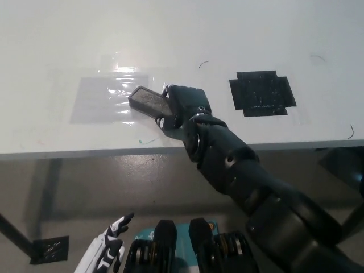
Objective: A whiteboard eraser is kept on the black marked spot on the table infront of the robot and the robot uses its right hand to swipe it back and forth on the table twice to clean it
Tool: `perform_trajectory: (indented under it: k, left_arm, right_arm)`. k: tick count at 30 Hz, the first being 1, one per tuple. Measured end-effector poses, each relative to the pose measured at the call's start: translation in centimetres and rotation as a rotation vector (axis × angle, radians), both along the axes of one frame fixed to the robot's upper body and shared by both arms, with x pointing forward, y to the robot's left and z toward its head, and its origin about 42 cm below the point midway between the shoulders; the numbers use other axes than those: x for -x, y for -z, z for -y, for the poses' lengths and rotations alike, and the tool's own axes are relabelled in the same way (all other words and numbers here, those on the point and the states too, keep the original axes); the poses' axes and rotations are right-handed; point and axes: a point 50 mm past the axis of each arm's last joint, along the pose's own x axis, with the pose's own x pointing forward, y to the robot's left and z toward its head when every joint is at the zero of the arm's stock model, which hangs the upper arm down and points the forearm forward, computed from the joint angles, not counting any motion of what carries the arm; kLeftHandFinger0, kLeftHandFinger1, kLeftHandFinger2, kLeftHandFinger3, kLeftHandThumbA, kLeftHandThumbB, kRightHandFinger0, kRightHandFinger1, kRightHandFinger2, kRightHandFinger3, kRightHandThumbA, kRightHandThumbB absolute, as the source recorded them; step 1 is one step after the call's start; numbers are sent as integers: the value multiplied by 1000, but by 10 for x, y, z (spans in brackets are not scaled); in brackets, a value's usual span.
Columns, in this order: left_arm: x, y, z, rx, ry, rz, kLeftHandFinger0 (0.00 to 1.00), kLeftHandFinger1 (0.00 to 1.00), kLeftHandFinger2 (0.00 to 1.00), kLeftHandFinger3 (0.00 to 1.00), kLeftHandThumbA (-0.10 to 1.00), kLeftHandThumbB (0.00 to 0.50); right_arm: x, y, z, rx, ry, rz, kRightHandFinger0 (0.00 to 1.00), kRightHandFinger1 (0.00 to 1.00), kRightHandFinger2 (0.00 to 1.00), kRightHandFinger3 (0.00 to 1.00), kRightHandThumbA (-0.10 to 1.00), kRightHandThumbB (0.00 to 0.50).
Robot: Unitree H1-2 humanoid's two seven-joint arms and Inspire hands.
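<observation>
Currently, black right hand (185, 111), fingers clamped on the dark rectangular whiteboard eraser (149, 101), holds it low over the white bench (170, 34), well left of the black marked spot (262, 93). White left hand (108, 247) idle at lower left, fingers spread.

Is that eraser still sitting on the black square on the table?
Apart. In the head view the eraser, held by the right hand, lies over the taped grey patch; bare table separates it from the black marked spot.

Count: 1 eraser (149, 101), 1 black mark (262, 93) at 3 o'clock, 1 taped sheet (105, 99), 1 table (57, 34), 2 hands: black (185, 108), white (108, 250).
</observation>
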Motion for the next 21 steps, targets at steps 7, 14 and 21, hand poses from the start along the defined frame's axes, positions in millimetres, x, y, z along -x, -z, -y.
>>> perform_trajectory:
  k: [7,14,21]
  left_arm:
    - [3,2,0,-2,-2,-6,1000,1000,1000,1000,1000,500]
    - [3,1,-1,-5,-2,-5,1000,1000,1000,1000,1000,500]
    - [8,4,-3,-15,-6,-16,1000,1000,1000,1000,1000,500]
  right_arm:
    - [-3,2,10,-6,-7,9,139,162,229,519,-100,208]
    - [-17,2,50,3,26,23,3,56,135,630,-100,174]
    - [-44,-8,164,85,196,49,0,37,179,883,-100,174]
